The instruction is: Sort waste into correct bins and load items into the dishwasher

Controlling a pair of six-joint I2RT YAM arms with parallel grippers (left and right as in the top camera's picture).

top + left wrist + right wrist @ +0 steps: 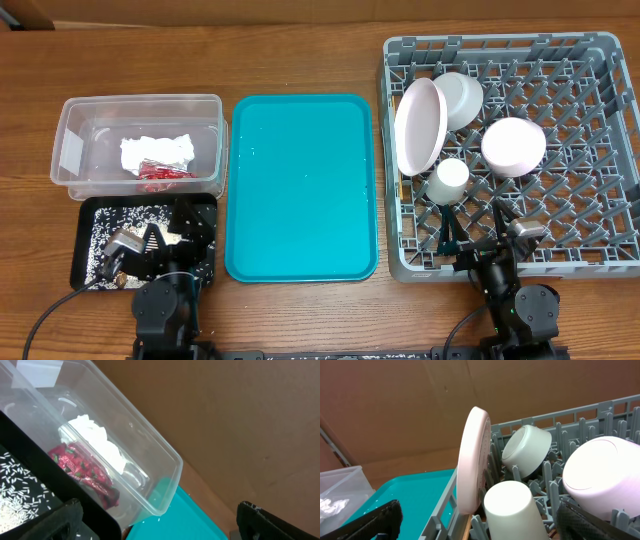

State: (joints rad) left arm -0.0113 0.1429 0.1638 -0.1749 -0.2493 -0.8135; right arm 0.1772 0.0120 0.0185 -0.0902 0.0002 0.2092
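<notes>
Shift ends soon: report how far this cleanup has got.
Looks done: white napkin and red wrapper in the clear plastic tub, rice on the black tray, pink plate in the grey dish rack. Both hands open, empty. Nothing visibly left.

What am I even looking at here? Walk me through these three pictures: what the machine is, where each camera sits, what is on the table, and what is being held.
Two small robot arms sit at the near edge of a wooden table. One picture looks straight down from above; the other two come from cameras on each wrist.

The left gripper hangs over a black tray sprinkled with rice. Behind it, a clear tub holds a white napkin and a red wrapper. A teal tray lies in the middle.

The right gripper is at the near edge of a grey dish rack, which holds a pink plate on edge, a white bowl, a pink bowl and a cream cup upside down.

Both sets of jaws stand open; nothing is held.
</notes>
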